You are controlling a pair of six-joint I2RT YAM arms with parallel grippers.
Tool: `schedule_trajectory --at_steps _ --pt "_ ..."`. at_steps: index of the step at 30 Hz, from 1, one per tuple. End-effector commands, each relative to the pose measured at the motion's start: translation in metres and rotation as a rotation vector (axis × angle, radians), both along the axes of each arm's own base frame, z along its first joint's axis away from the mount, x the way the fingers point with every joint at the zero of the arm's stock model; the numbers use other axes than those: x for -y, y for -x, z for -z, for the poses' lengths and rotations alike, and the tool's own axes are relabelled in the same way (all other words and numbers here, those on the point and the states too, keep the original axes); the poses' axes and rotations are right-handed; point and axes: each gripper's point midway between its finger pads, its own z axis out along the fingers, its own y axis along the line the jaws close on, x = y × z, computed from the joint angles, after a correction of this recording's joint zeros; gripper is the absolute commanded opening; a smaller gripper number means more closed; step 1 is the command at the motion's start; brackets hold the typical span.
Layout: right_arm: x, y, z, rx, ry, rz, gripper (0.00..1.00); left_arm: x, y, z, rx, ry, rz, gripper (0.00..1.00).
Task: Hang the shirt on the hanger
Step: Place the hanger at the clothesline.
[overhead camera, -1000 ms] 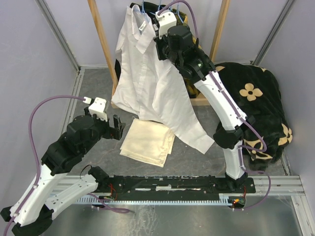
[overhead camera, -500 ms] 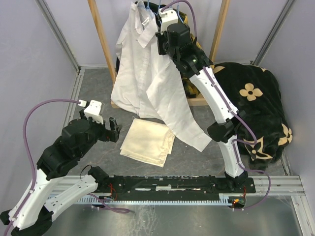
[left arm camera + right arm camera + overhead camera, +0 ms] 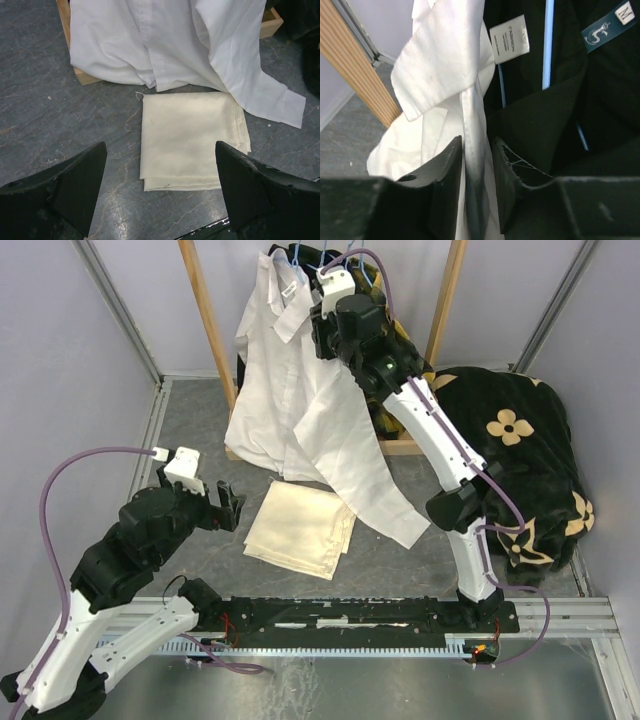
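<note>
The white shirt (image 3: 285,400) hangs at the back from the rack, with one sleeve trailing down onto the floor. My right gripper (image 3: 323,332) is raised by the collar and is opening around a fold of the shirt's front edge (image 3: 472,115). Its jaws stand narrow with the cloth between them (image 3: 477,144). Thin light-blue wire (image 3: 548,45) shows beside the collar among black clothes; I cannot tell which hanger it belongs to. My left gripper (image 3: 230,505) is open and empty, well above the floor, facing the shirt's hem (image 3: 150,45). Its fingertips (image 3: 100,150) stand wide apart.
A cream-yellow folded cloth (image 3: 300,528) lies on the grey floor below the shirt; it also shows in the left wrist view (image 3: 190,140). A black blanket with cream flowers (image 3: 520,460) is heaped at the right. Wooden rack posts (image 3: 205,320) and its base (image 3: 80,75) stand behind the shirt.
My right gripper has moved down a little. My left arm has drawn back a little to the left.
</note>
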Motion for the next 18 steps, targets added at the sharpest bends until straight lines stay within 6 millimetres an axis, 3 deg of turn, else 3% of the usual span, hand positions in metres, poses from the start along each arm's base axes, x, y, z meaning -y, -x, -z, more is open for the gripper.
schedule_trajectory --at_steps 1,5,10,15,18 --pt "0.024 0.036 -0.078 0.142 -0.061 -0.037 0.46 0.007 -0.001 -0.012 0.03 0.103 -0.005 0.95" --pt "0.047 0.073 -0.103 0.178 -0.05 -0.067 0.65 0.016 -0.003 -0.005 -0.006 0.123 0.011 0.96" --pt "0.073 0.122 -0.098 0.149 -0.01 -0.129 0.76 0.036 -0.008 0.02 -0.105 0.119 0.045 0.98" --pt "0.105 0.168 -0.062 0.074 0.011 -0.138 0.84 0.047 -0.016 0.051 -0.229 0.085 0.022 0.98" --pt "0.131 0.19 -0.022 -0.022 0.029 -0.079 0.85 0.051 -0.019 0.066 -0.286 0.057 0.012 0.99"
